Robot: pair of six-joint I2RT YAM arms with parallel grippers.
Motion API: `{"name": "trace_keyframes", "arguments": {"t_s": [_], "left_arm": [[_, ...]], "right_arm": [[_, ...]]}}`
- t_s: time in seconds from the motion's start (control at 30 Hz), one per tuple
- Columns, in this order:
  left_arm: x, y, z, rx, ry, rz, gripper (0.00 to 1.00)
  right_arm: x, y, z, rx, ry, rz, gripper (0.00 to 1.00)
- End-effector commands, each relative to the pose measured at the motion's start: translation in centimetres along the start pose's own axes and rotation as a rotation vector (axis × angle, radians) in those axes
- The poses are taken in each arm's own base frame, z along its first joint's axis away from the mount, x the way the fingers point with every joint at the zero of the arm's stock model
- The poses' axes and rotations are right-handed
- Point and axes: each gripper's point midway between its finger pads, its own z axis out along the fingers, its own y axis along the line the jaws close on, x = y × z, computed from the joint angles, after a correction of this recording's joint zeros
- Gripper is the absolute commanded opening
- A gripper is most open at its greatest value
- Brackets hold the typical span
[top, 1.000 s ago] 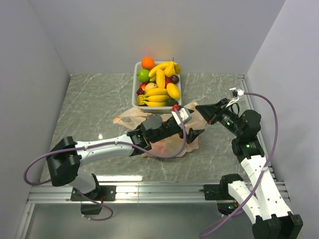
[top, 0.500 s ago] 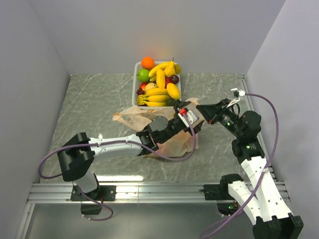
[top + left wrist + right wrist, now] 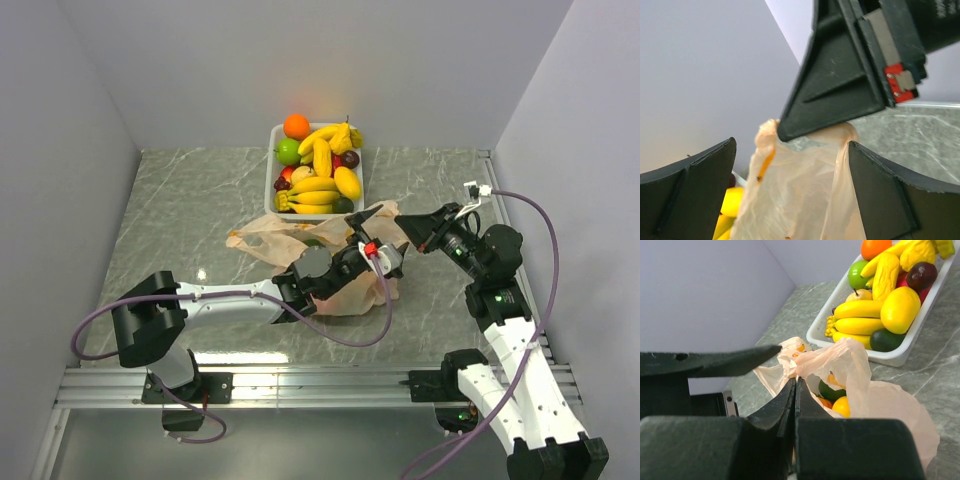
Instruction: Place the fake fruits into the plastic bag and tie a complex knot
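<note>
The plastic bag (image 3: 268,238) lies crumpled mid-table with its mouth lifted. Inside it I see fake fruits (image 3: 842,407): a yellow one, an orange one and a green one. More fake fruits (image 3: 318,170) fill the white tray (image 3: 272,165). My right gripper (image 3: 795,386) is shut on the bag's rim, holding it up. My left gripper (image 3: 792,145) is open, one finger on each side of the raised plastic, just below the right gripper's tip (image 3: 782,134). In the top view, the left gripper (image 3: 380,235) sits close beside the right gripper (image 3: 408,228). No knot is in view.
The tray (image 3: 890,357) stands at the back centre, just beyond the bag, with bananas, an orange and a lime heaped in it. Grey walls close in the left, back and right sides. A metal rail runs along the near edge.
My left gripper has mostly just turned over the bag, ending beside the right gripper with the raised rim between its fingers. The right arm has barely moved.
</note>
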Motion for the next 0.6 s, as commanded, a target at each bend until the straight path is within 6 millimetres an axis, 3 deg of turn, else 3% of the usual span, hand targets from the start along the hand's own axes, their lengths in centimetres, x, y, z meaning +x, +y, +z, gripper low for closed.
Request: {"name": "trace_keyframes", "arguments": {"t_s": [0.0, 0.13, 0.33, 0.47, 0.57], "left_arm": [[-3.3, 2.5, 0.3, -0.086, -0.106, 0.012, 0.99], [-4.7, 2.5, 0.6, -0.053, -0.161, -0.052, 0.99], [-5.8, 0.5, 0.5, 0.054, -0.21, -0.097, 0.99], [-5.4, -0.7, 0.5, 0.107, -0.189, -0.116, 0.99], [-5.2, -0.3, 1.1, 0.072, -0.182, -0.103, 0.99]], "right_arm": [[-0.2, 0.6, -0.5, -0.016, -0.025, -0.02, 0.0], [-0.2, 0.6, -0.3, -0.024, -0.034, -0.012, 0.0], [-0.9, 0.6, 0.0, -0.023, -0.051, -0.019, 0.0], [-1.1, 0.8, 0.0, -0.03, -0.056, -0.024, 0.0], [-0.9, 1.0, -0.1, -0.039, -0.048, -0.025, 0.0]]}}
